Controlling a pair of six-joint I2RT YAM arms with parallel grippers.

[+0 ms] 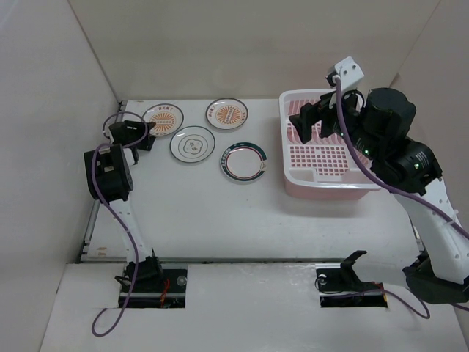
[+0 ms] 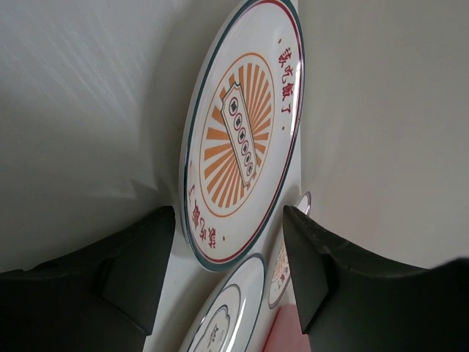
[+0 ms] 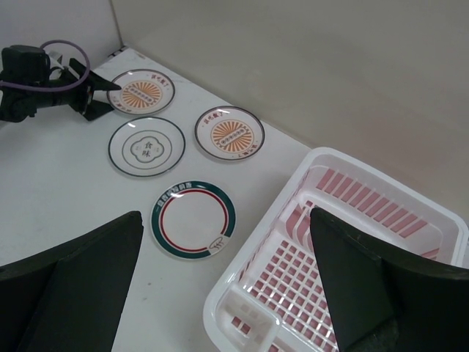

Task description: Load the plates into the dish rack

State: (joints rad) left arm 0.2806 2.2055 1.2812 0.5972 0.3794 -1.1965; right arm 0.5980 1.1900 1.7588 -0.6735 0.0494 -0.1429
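Observation:
Four plates lie flat on the table at the back left. One orange-patterned plate (image 1: 163,119) is leftmost, the other (image 1: 226,114) lies right of it. The flower-outline plate (image 1: 193,145) and the dark-ring plate (image 1: 245,162) lie nearer. My left gripper (image 1: 149,134) is open and empty, low at the near edge of the left orange plate (image 2: 242,132), which shows between its fingers (image 2: 139,271). The dish rack (image 1: 286,147) stands at the right and holds no plates. My right gripper (image 1: 311,125) is open and empty above the rack (image 3: 242,257).
White walls close the table at the left, back and right. The left orange plate lies close to the back left corner. In the right wrist view the dark-ring plate (image 3: 193,218) lies just left of the rack, and the left arm (image 3: 44,92) is at the far left.

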